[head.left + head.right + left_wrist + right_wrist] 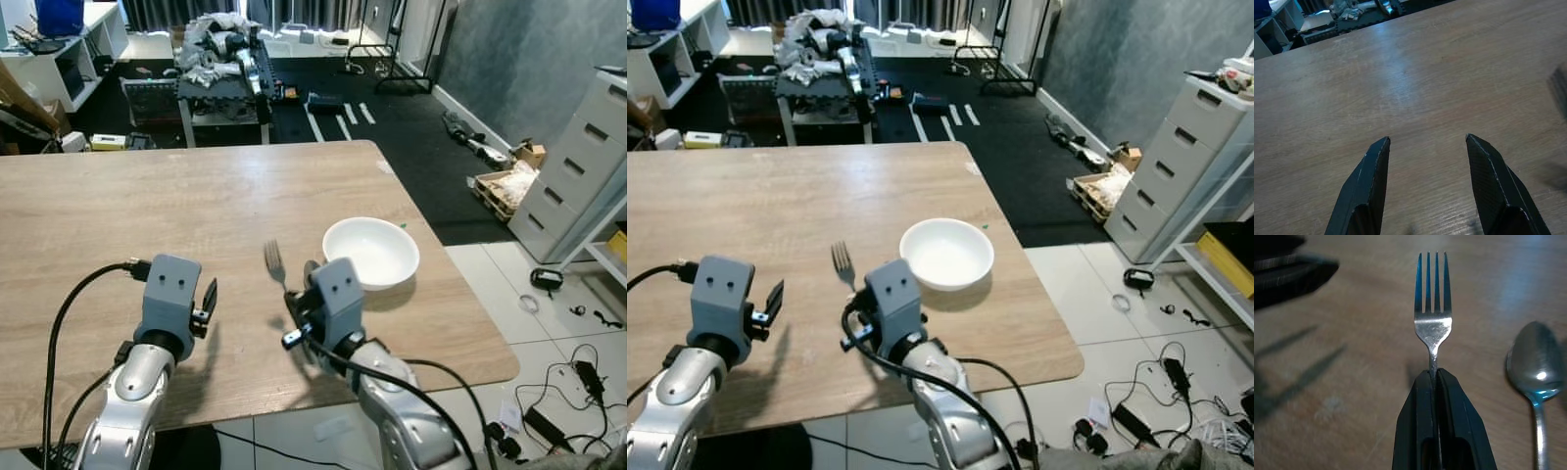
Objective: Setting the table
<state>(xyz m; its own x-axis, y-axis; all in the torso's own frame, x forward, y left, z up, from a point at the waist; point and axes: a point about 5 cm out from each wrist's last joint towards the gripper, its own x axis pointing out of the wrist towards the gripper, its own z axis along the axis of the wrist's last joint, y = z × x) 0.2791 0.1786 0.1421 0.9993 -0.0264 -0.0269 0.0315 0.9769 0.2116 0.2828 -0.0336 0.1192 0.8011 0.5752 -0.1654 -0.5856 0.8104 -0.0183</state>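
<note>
Fork (1433,308) is lying nearly level in the right gripper (1434,377), tines forward, both black fingers pressing together on its handle just below the neck. In the head views the fork (273,262) is held nearly level above the near part of the wooden table (147,215), just left of the white bowl (371,252), not touching it. The bowl is sitting near the table's right edge, upright. The right wrist view is also showing a spoon (1535,367) lying on the tabletop beside the held fork, bowl of the spoon level with the fork's neck. The left gripper (1427,147) is hovering over bare wood to the left of the fork, its fingers spreading apart with nothing between them; in the left eye view it (209,299) is sitting well apart from the right one. Beyond the table's far edge, a cluttered bench (220,69) is standing on dark flooring; a grey drawer unit (578,166) is standing at far right.
</note>
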